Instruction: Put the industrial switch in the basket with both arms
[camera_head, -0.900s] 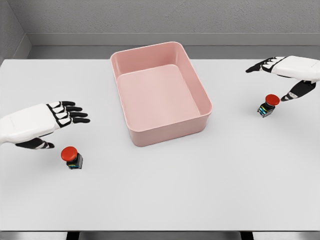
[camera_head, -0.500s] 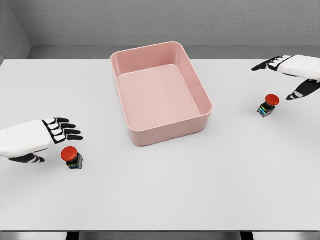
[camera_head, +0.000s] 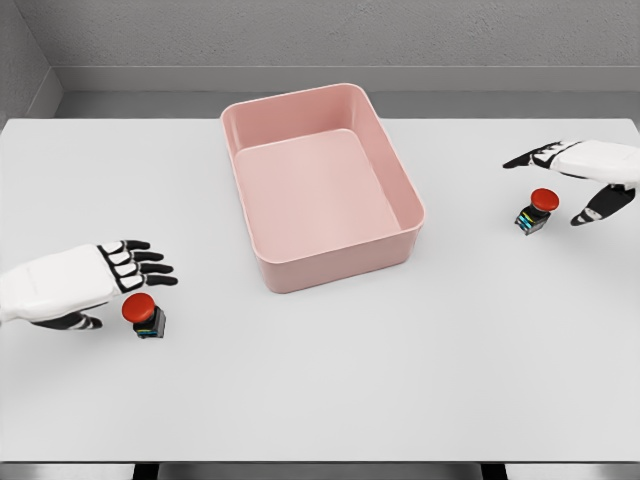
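Observation:
Two industrial switches with red mushroom buttons on dark bases stand on the white table. One switch (camera_head: 143, 313) is at the front left; my left hand (camera_head: 112, 290) hovers just left of it, fingers spread, thumb near the button, holding nothing. The other switch (camera_head: 537, 209) is at the right; my right hand (camera_head: 568, 185) arches over it from the right, fingers extended past it and thumb down beside it, open and not closed on it. The pink basket (camera_head: 338, 251) sits empty at the table's middle back.
The white table (camera_head: 330, 380) ends at a front edge near the bottom of the view. A grey wall runs behind the basket.
My left hand has dropped and come close beside the left switch. My right hand has lowered towards the right switch. Both switches have stayed in place.

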